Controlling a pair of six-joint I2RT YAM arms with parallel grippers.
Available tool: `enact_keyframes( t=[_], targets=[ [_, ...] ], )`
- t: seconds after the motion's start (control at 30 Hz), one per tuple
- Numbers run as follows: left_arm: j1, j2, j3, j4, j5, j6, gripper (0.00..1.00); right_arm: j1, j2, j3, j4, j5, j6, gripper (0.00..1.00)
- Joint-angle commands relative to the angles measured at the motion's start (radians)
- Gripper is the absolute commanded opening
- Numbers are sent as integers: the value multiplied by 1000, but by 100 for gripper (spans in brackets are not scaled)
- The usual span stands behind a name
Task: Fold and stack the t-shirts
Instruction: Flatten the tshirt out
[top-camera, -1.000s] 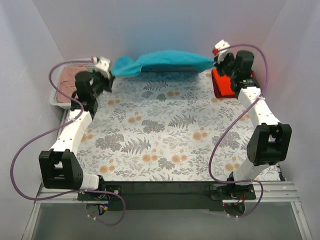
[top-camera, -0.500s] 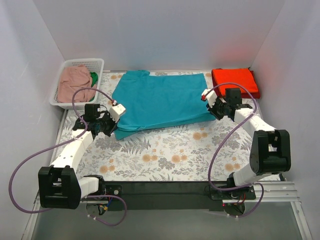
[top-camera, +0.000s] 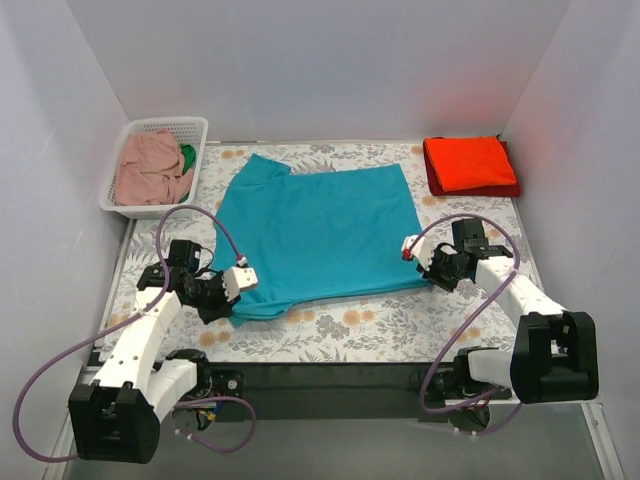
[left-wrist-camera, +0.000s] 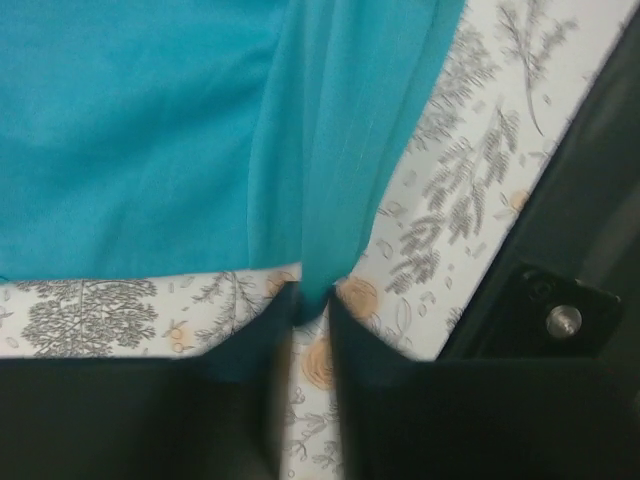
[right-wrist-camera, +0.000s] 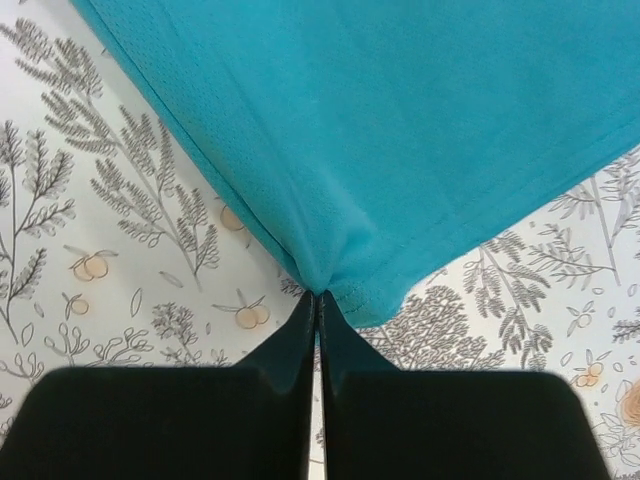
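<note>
The teal-blue t-shirt (top-camera: 320, 232) lies spread on the floral cloth, sleeve toward the back left. My left gripper (top-camera: 236, 283) is slightly open on its near-left corner; the left wrist view shows the teal-blue t-shirt (left-wrist-camera: 200, 130) between my fingertips (left-wrist-camera: 312, 305). My right gripper (top-camera: 417, 252) is shut on its near-right corner; the right wrist view shows the teal-blue t-shirt (right-wrist-camera: 400, 120) gathered at my closed tips (right-wrist-camera: 318, 297). A folded orange-red t-shirt (top-camera: 470, 164) lies at the back right. A dusty pink t-shirt (top-camera: 148, 168) and a bit of green cloth (top-camera: 187, 158) lie in the basket.
The white lattice basket (top-camera: 196, 127) stands at the back left corner. The floral table cloth (top-camera: 400, 325) covers the table. A dark table edge (top-camera: 320, 376) runs along the front, also seen in the left wrist view (left-wrist-camera: 590, 150). White walls enclose three sides.
Both grippers have pulled the teal-blue t-shirt from hanging at the back of the table toward the front, laying it flat. Both arms have drawn back low and near.
</note>
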Motion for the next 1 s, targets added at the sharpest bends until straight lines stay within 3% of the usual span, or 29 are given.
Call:
enact_keyframes(
  t=[0.0,0.03,0.1,0.13,0.2,0.23,0.27,0.4,0.47,0.6,0.8,0.97],
  targets=[
    [-11,-27,2,-170,54,134,29,10,-40,-33,-65,39,-119,1],
    [-12,-43,12,-223,84,166,38,13,-46,-32,-107,45,-127,3],
    [-12,-50,53,-221,95,128,50,15,-72,-6,-176,25,-135,24],
    [-12,-39,111,-225,111,65,52,16,-83,47,-240,-8,-127,46],
    [-8,45,183,-228,135,-10,52,15,-112,117,-285,-45,-84,74],
    [0,83,267,-236,153,-59,65,15,-117,178,-289,-70,-61,77],
    [14,119,300,-224,201,-96,67,15,-106,210,-288,-80,-40,78],
    [55,297,363,-25,188,-294,65,15,57,335,-285,-111,97,69],
    [55,338,349,138,128,-444,60,15,171,397,-282,-105,143,58],
    [55,438,349,290,-24,-561,54,22,289,441,-245,-94,227,42],
    [55,549,329,365,-72,-606,49,70,374,367,-165,-13,277,33],
    [54,624,271,395,-136,-587,46,103,375,261,-132,56,263,32]
  ],
)
